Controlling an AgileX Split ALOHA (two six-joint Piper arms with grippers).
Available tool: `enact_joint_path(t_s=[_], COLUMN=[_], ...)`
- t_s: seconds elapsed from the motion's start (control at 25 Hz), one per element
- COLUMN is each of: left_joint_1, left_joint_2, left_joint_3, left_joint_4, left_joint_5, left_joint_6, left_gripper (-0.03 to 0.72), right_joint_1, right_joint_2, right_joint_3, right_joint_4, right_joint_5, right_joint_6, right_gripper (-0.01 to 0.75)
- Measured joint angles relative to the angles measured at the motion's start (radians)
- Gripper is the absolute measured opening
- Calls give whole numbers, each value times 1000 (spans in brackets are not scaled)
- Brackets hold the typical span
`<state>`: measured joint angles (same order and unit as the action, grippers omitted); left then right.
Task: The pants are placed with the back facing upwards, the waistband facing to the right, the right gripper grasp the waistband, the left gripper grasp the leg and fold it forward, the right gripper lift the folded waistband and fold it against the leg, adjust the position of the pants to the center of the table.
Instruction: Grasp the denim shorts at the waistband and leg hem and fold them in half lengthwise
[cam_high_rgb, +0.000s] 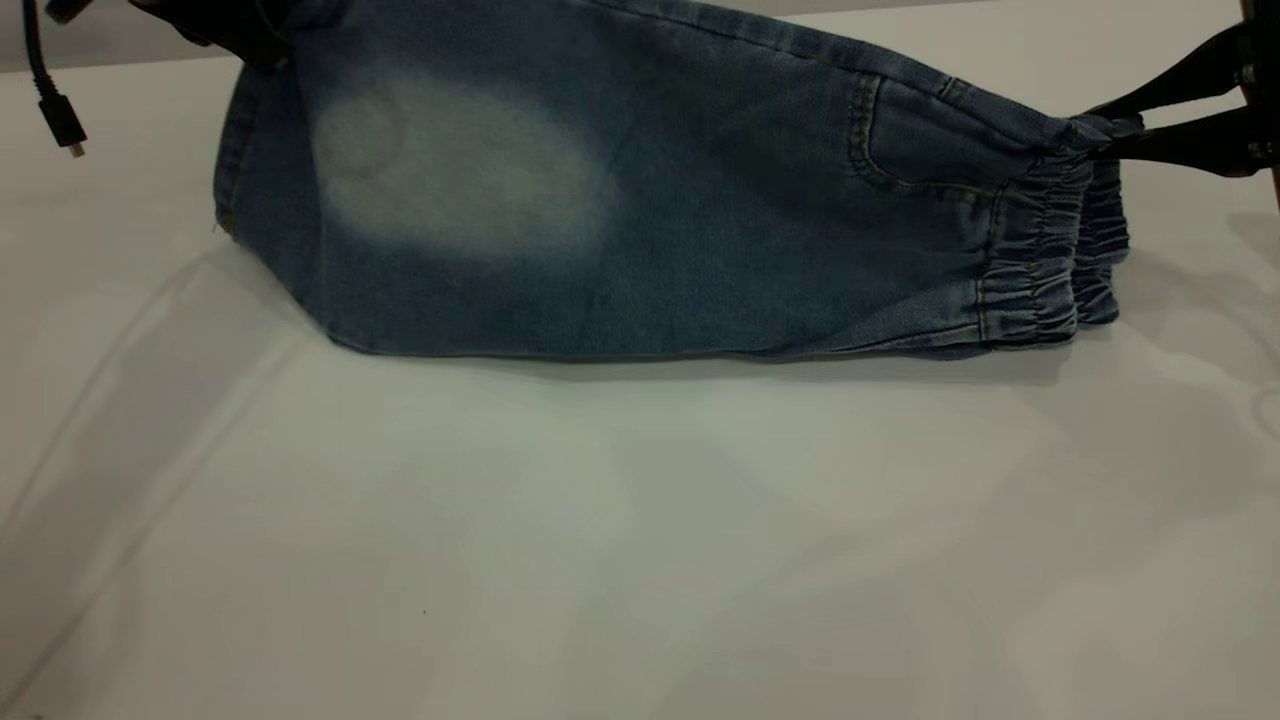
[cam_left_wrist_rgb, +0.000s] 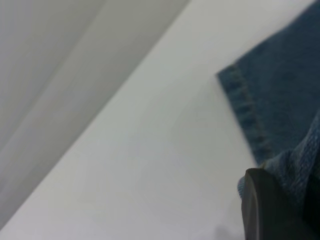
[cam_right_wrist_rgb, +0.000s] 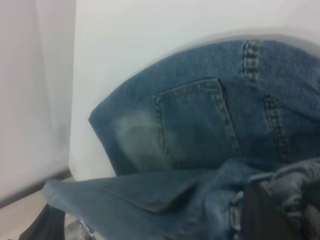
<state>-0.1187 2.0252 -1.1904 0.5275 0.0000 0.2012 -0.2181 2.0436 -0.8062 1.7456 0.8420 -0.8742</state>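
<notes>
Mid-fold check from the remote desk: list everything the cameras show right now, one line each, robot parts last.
pants: one, faded blue denim with a pale worn patch, held up across the far half of the table, lower fold edge resting on it
waistband: one, gathered blue denim, at the right end of the pants
back pocket: one seen, blue, stitched, on the part lying flat on the table in the right wrist view
table: one, white to light grey, under everything
loose cable end: one, black, dangling at the upper left
left gripper: one, black, at the upper left, jaws shut on the leg end of the pants
right gripper: one, black, at the right edge, jaws shut on the waistband
</notes>
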Motion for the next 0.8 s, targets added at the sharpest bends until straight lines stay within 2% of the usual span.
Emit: enact_joint_path(t_s=[0.16,0.4,0.48,0.64,0.8], left_joint_1=[18,17,17,15,14], left_joint_2=[12,18,18,18,16], left_joint_3=[0,0,0,0,0], left_joint_4=[-1,-5,-5,-6,-7], left_joint_5=[-53,-69,-57,-57,-45], left_joint_6=[-1,-1,-1,-12,-75], left_gripper=[170,377,422,444,447], right_joint_1=[0,0,0,0,0], right_joint_2=[0,0,0,0,0], right_joint_3=[0,-10,-14,-28,-30], right_joint_4=[0,-1,-3,-3,-2], right_joint_5=[0,-6,-6,0,9], right_joint_6=[0,0,1,0,-18], right_gripper=[64,67,68,77,146])
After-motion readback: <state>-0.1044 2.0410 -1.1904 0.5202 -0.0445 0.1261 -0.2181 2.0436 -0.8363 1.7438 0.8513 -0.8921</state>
